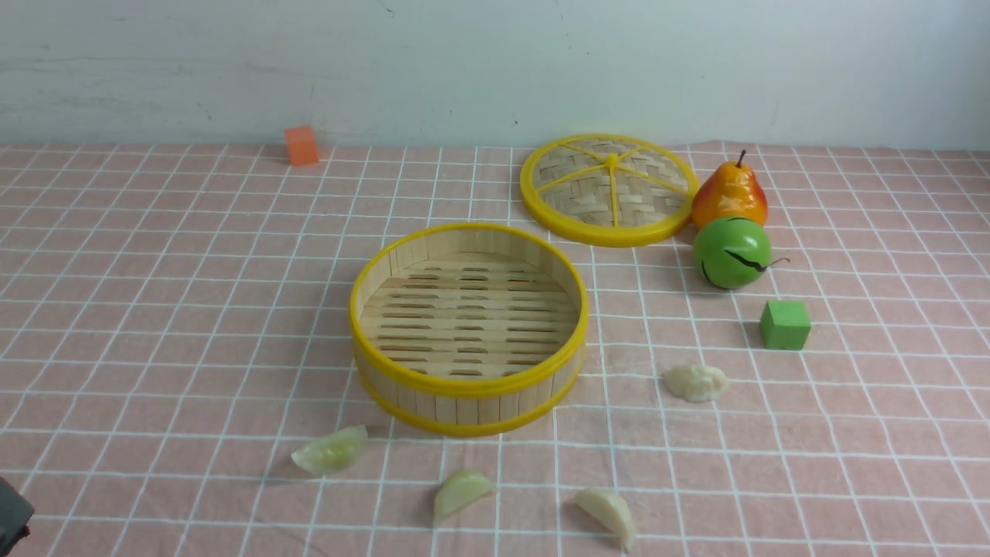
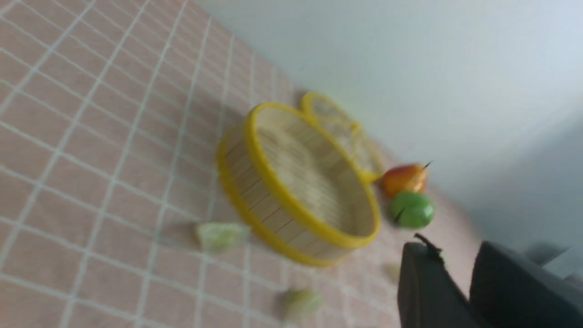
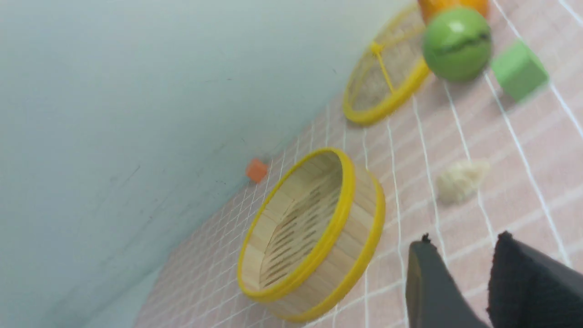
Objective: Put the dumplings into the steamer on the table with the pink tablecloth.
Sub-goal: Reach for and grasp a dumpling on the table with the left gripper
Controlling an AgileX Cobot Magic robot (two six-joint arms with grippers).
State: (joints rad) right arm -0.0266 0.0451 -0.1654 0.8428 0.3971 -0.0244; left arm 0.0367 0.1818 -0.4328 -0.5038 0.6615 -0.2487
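The steamer [image 1: 464,404] is showing matt, pale bamboo slats between smooth, shiny yellow plastic rims, and the lid [image 1: 611,189] is pairing woven bamboo with the same plastic. The pink tablecloth [image 1: 155,309] is lying as matt, faintly creased cloth, while the dumplings [image 1: 331,451] are looking waxy and translucent. The pear [image 1: 729,197] and the green round fruit [image 1: 732,252] are gleaming glossily, and the green cube [image 1: 784,325] is looking dull.

Light: bright, even. Shadows: faint, left of green cube [image 1: 785,325] and green ball [image 1: 732,252]. Front view sharp; left wrist view blurred, steamer [image 2: 255,202] smeared; right wrist view slightly soft.
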